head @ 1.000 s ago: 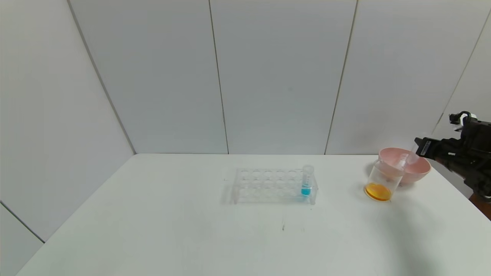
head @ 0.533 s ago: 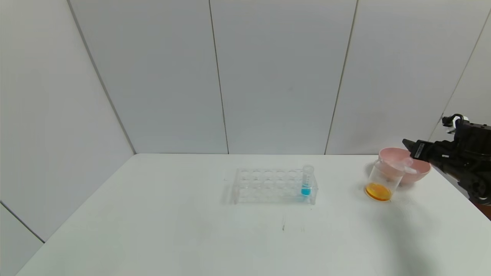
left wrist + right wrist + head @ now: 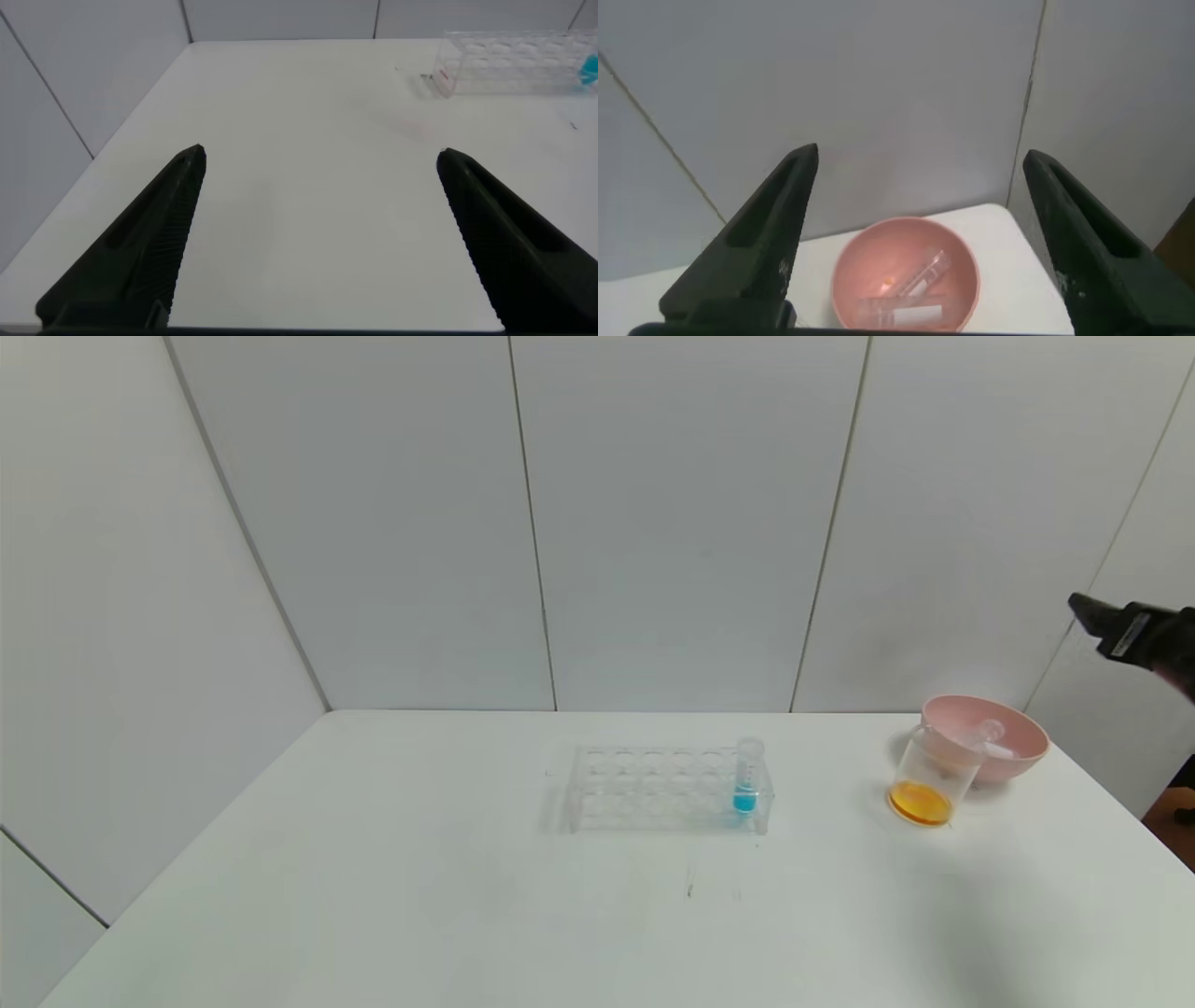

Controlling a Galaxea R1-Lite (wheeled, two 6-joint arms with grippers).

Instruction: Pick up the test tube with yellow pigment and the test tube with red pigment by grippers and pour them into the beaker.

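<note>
The beaker (image 3: 927,777) stands on the table at the right, with orange liquid in its bottom. Behind it is a pink bowl (image 3: 1022,733). In the right wrist view two clear tubes (image 3: 924,275) (image 3: 898,313) lie in that bowl (image 3: 864,271), both emptied, so I cannot tell which held yellow pigment and which held red. One tube's rim shows over the bowl in the head view (image 3: 990,732). My right gripper (image 3: 1100,618) (image 3: 920,154) is open and empty, raised above and to the right of the bowl. My left gripper (image 3: 320,152) is open and empty over the table's near left.
A clear tube rack (image 3: 653,789) (image 3: 514,61) stands mid-table, holding one tube with blue liquid (image 3: 746,777) (image 3: 590,67) at its right end. The table's right edge runs close by the bowl. Grey wall panels stand behind the table.
My right gripper let the tube go into the pink bowl, then rose and drew back to the right, empty. The beaker, bowl and rack have not moved.
</note>
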